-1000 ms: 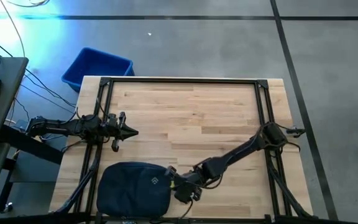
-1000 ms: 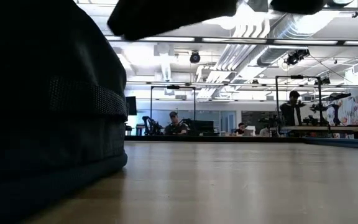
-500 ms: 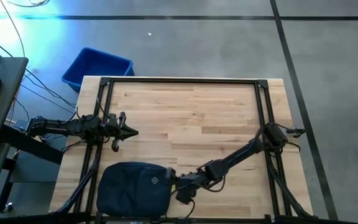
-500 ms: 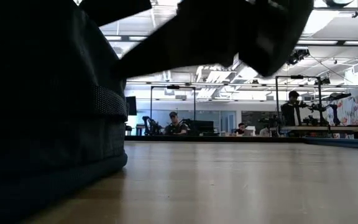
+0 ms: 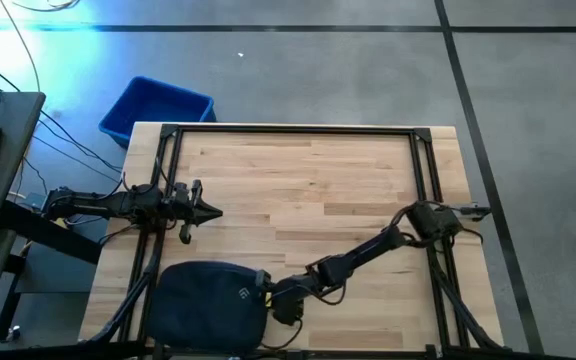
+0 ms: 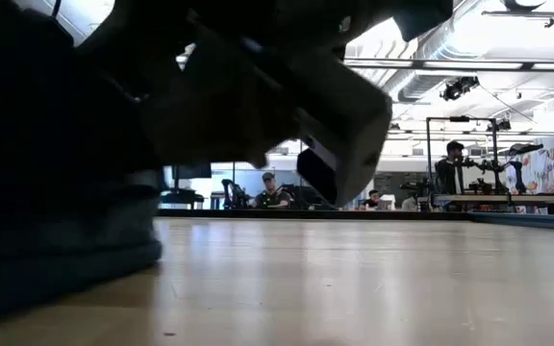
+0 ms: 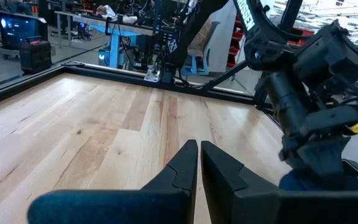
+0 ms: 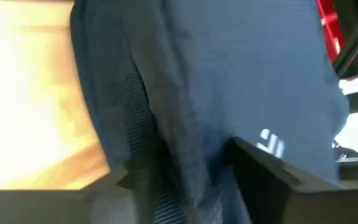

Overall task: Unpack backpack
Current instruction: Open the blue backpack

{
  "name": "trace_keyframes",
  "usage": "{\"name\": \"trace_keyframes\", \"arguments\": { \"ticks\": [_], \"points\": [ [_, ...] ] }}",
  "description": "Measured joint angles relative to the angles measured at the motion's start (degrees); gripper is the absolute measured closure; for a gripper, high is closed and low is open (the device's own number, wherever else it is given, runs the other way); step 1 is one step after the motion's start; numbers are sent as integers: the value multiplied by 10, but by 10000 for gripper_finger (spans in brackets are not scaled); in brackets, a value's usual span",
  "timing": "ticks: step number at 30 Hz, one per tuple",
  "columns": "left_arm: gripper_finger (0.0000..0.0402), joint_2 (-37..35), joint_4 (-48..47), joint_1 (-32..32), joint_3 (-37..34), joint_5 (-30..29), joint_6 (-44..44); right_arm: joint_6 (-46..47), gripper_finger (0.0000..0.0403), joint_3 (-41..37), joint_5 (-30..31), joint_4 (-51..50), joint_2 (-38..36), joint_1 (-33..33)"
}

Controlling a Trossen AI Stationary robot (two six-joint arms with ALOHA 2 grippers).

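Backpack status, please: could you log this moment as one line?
backpack: near table edge, closed | right gripper: fingers astride backpack's side fabric | left gripper: shut, waiting mid-table

Backpack (image 5: 206, 305) dark navy, small white logo; bin (image 5: 158, 108) bright blue; table (image 5: 308, 180) pale wood, plank-striped.

The right hand (image 5: 271, 297) has advanced further against the backpack's (image 5: 206, 302) edge; the backpack has shifted slightly toward the desk's left side.
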Motion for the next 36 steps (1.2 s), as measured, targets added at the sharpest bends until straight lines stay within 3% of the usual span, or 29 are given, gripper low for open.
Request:
{"name": "trace_keyframes", "arguments": {
  "ticks": [4, 6, 13, 20, 24, 27, 32, 36],
  "points": [
    [399, 0, 0, 0, 0, 0, 0, 83, 369, 11, 7, -2, 4, -3],
    [399, 0, 0, 0, 0, -1, 0, 109, 391, 19, 9, -9, 5, -3],
    [399, 0, 0, 0, 0, -1, 0, 142, 402, 60, 84, -78, -42, 7],
    [399, 0, 0, 0, 0, -1, 0, 197, 403, 69, 164, -139, -165, 14],
    [399, 0, 16, 0, 0, -7, -12, 215, 403, 69, 252, -178, -232, 26],
    [399, 0, 64, 0, 0, -60, -58, 227, 403, 69, 326, -212, -272, 37],
    [399, 0, 125, 0, 0, -152, -178, 273, 403, 69, 394, -267, -316, 44],
    [399, 1, 133, 0, 0, -111, -243, 286, 403, 69, 452, -298, -326, 45]
  ]
}}
